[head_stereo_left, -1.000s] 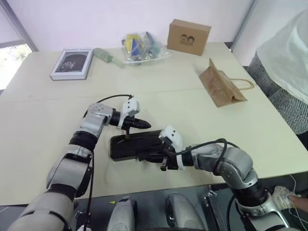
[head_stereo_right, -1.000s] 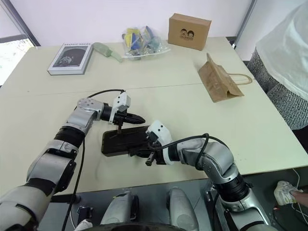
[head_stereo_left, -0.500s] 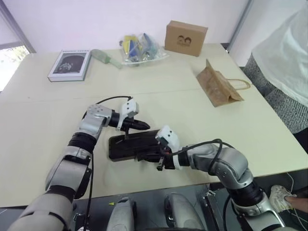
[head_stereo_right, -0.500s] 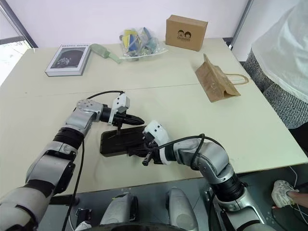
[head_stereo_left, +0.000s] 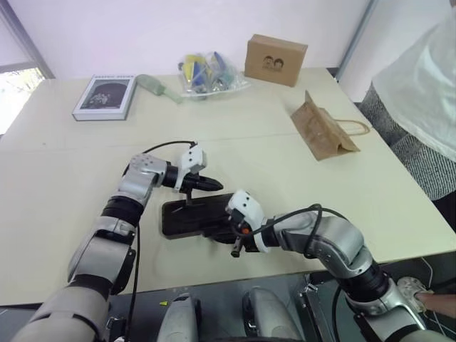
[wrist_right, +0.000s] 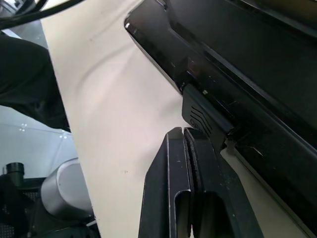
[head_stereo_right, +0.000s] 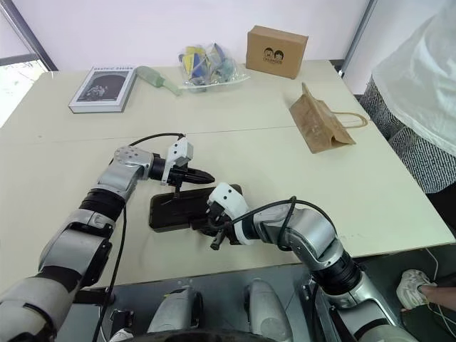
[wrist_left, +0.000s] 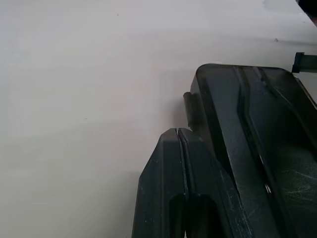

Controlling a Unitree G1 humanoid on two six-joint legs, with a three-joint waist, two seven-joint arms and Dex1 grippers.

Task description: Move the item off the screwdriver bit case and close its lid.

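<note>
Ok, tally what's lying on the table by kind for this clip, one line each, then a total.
Bit cases: 1, the screwdriver bit case
Paper bags: 1, the kraft paper bag
Cardboard boxes: 1, the cardboard box
Books: 1, the book
Clear bags of colourful bits: 1, the plastic bag
Green items: 1, the green object
Total: 6

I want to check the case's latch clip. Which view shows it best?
The right wrist view: the latch clip sits on the screwdriver bit case edge just past the shut right gripper. The left wrist view shows a small tab; the eye views hide it.

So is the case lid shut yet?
Shut, or nearly: the lid lies flat over the screwdriver bit case. Whether the latch has caught, cannot tell.
</note>
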